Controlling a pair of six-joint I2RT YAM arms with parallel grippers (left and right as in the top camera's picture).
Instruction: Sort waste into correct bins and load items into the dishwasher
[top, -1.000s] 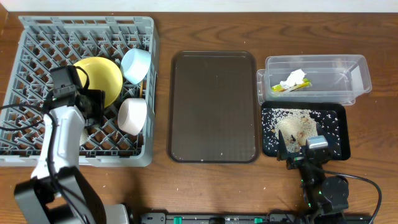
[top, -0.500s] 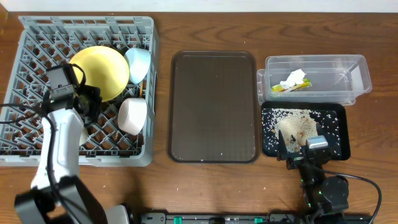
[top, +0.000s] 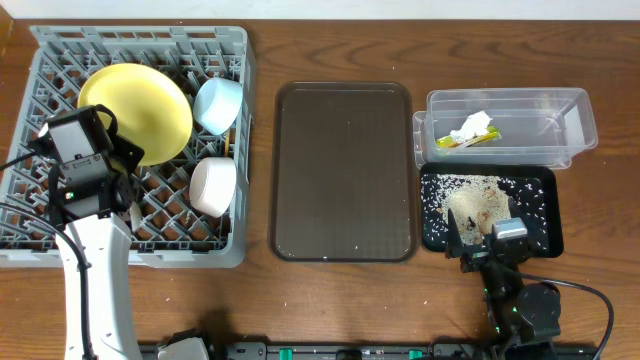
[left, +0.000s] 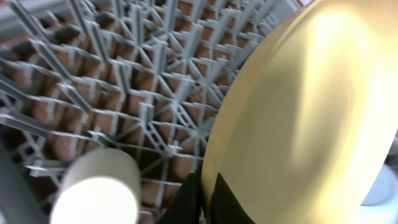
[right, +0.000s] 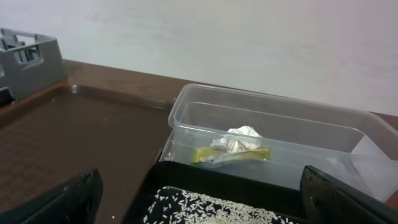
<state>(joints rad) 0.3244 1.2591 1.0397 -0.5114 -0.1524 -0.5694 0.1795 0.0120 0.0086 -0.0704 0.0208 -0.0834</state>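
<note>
Left gripper (left: 204, 198) clamps the near rim of the yellow plate (top: 135, 112), which rises from the jaws away from the robot and slightly to the right, tilted over the dish rack (top: 70, 45). The right gripper (top: 482, 240), spread wide, sits well apart at the front-right.
</note>
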